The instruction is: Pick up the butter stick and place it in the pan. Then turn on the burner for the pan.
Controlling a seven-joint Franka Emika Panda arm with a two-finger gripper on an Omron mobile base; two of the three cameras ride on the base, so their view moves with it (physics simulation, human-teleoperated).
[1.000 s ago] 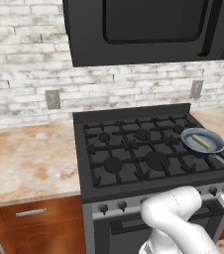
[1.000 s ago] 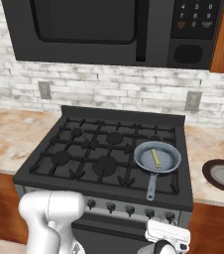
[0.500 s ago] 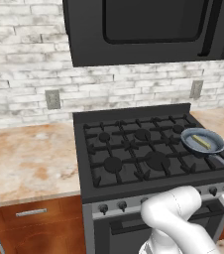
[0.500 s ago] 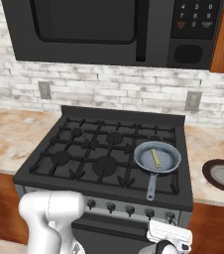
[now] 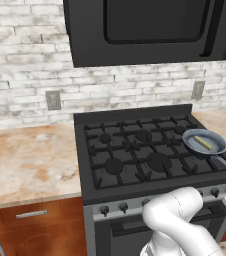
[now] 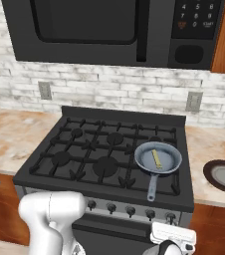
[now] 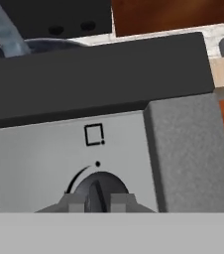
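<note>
Stove front (image 7: pixel 44 154), fingers (image 7: pixel 96 202) clamped on knob (image 7: pixel 100 186), butter stick (image 6: pixel 156 159) in pan (image 6: pixel 168 167)

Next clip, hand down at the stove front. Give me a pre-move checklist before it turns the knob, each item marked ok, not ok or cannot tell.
1. Butter stick lies inside the pan: ok.
2. Pan sits on the front right burner grate of the stove: ok.
3. Hand is at a knob on the front panel, fingertips either side of its ridge: ok.
4. Hand shut on the knob: ok.
5. This knob belongs to the pan's burner: cannot tell.
6. Burner lit: not ok, no flame visible.
</note>
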